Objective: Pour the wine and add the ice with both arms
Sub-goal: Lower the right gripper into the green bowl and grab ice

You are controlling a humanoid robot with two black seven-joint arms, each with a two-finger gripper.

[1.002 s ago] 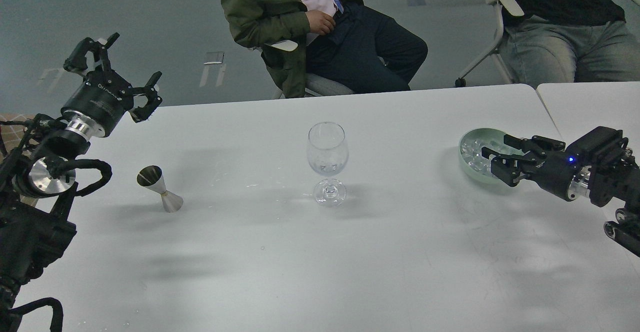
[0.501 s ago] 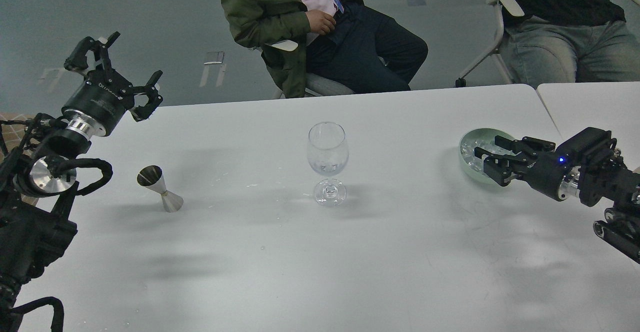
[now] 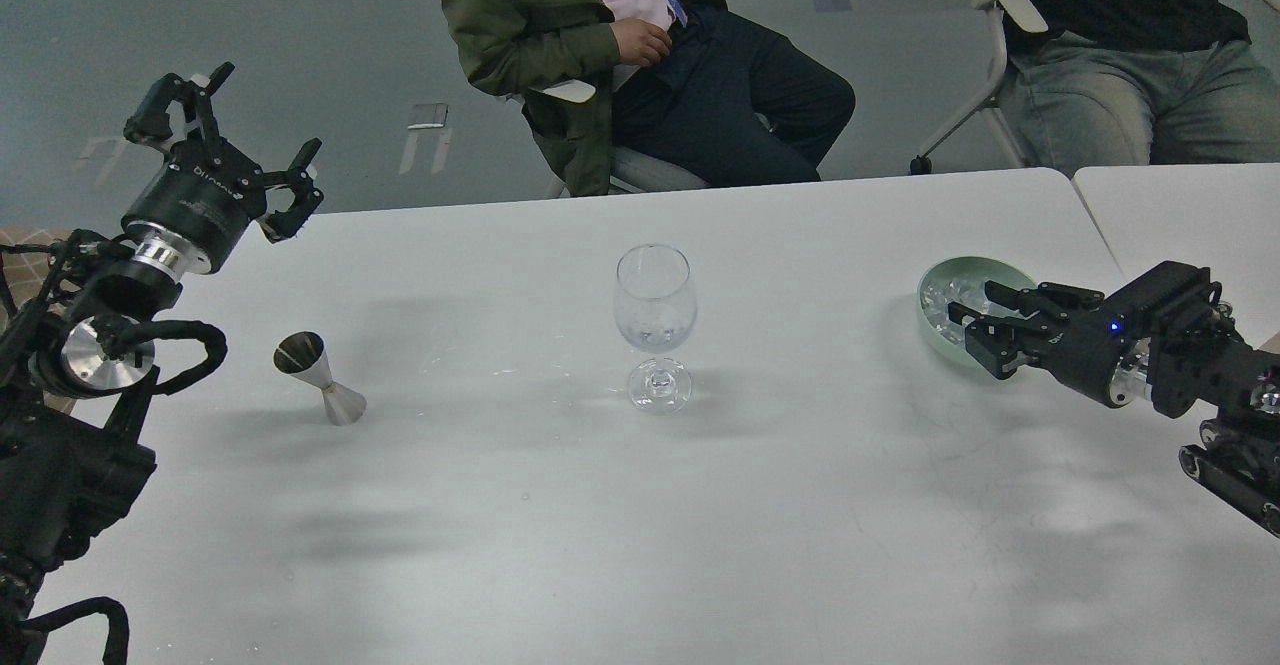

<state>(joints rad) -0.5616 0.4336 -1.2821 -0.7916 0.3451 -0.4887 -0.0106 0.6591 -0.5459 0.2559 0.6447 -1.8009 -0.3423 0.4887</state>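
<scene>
A clear stemmed wine glass (image 3: pixel 655 310) stands upright at the table's middle; faint clear glints show low in its bowl, and I see no coloured wine. A silver jigger (image 3: pixel 320 377) stands left of it. Clear ice cubes (image 3: pixel 943 301) lie in a pale green bowl (image 3: pixel 932 337) at the right. My right gripper (image 3: pixel 985 325) hovers at the bowl's near rim with its fingers curled; I cannot tell if they hold a cube. My left gripper (image 3: pixel 225 135) is raised over the table's far left corner, its fingers spread and empty, well behind the jigger.
Two people sit on chairs beyond the far edge, one in a green jacket (image 3: pixel 520 35), one in jeans (image 3: pixel 1120 95). A second white table (image 3: pixel 1180 205) adjoins on the right. The white table (image 3: pixel 640 525) shows bare surface in front of the glass.
My right gripper has sunk slightly, staying at the bowl's near rim. The left arm has barely moved.
</scene>
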